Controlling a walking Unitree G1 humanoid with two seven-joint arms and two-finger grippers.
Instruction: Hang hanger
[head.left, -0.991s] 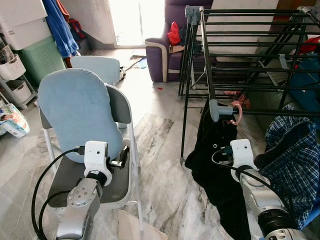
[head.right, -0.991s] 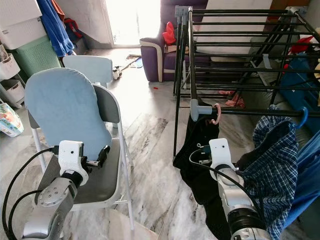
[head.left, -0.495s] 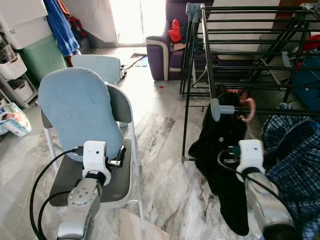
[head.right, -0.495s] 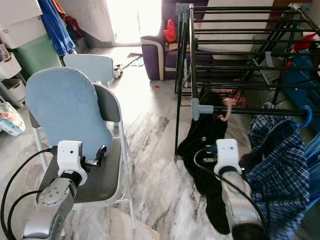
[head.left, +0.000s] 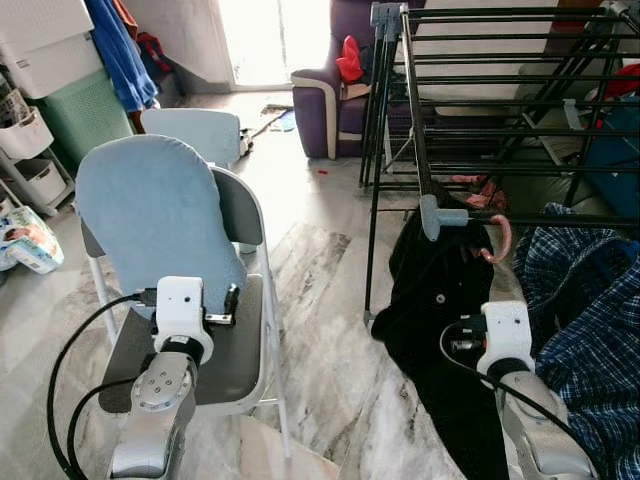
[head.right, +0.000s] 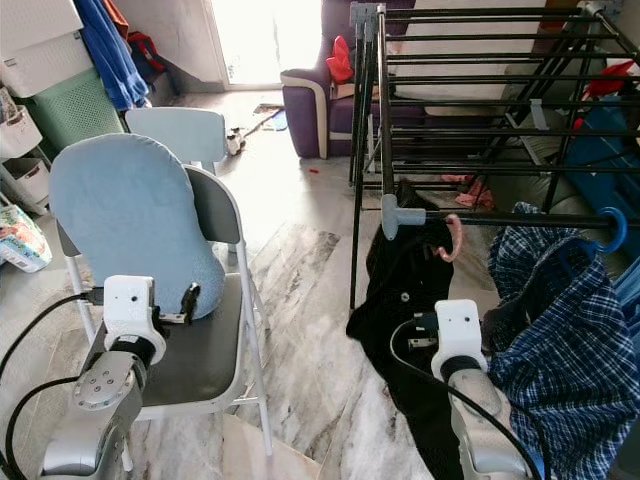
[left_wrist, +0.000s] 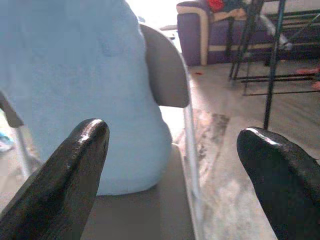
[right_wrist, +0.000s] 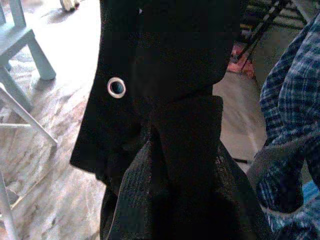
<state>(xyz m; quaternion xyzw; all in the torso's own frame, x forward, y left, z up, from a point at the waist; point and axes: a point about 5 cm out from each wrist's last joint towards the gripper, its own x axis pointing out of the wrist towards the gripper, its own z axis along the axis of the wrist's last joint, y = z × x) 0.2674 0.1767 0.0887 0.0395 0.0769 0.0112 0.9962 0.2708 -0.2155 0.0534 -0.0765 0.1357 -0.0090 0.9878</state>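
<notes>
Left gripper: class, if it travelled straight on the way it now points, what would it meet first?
Most likely the light blue cushion on the grey chair; the left gripper is open and aimed at it, though depth is unclear.

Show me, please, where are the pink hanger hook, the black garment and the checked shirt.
pink hanger hook (head.left: 497, 240): left eye view, on its curved part under the rail.
black garment (head.left: 440, 300): left eye view, on its hanging front.
checked shirt (head.right: 560, 330): right eye view, on its blue plaid cloth.

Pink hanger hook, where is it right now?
In the eye views, the pink hanger hook is held just in front of the drying rack's front rail, right of its grey corner joint, above the black garment and left of the plaid shirt.
</notes>
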